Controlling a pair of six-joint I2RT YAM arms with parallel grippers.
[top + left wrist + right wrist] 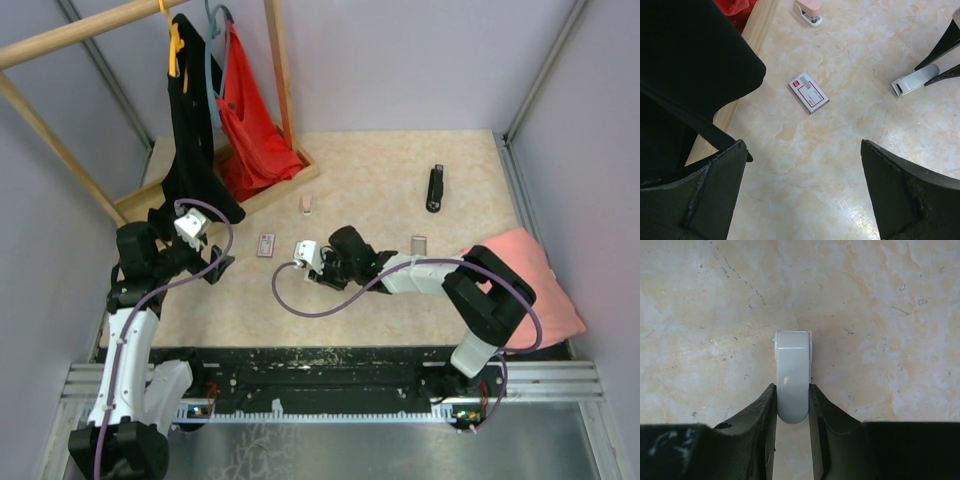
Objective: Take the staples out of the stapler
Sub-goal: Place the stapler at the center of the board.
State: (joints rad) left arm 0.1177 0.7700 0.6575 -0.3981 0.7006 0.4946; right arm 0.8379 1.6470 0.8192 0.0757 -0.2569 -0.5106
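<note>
My right gripper (792,407) is shut on the rounded end of a small grey-white stapler (792,367) that rests on the marbled tabletop. The left wrist view shows this stapler (914,81) at the right, with the right gripper's fingers (940,47) on it. In the top view the right gripper (318,276) is at mid-table and covers the stapler. My left gripper (805,190) is open and empty, hovering at the left (215,265). A flat box of staples shows in the left wrist and top views.
A flat box with a reddish label (809,93) lies between the grippers (266,245). A pink stapler (308,204), a black stapler (435,188) and a small grey box (419,243) lie farther back. Black (195,130) and red (250,120) garments hang on a wooden rack; pink cloth (530,280) lies right.
</note>
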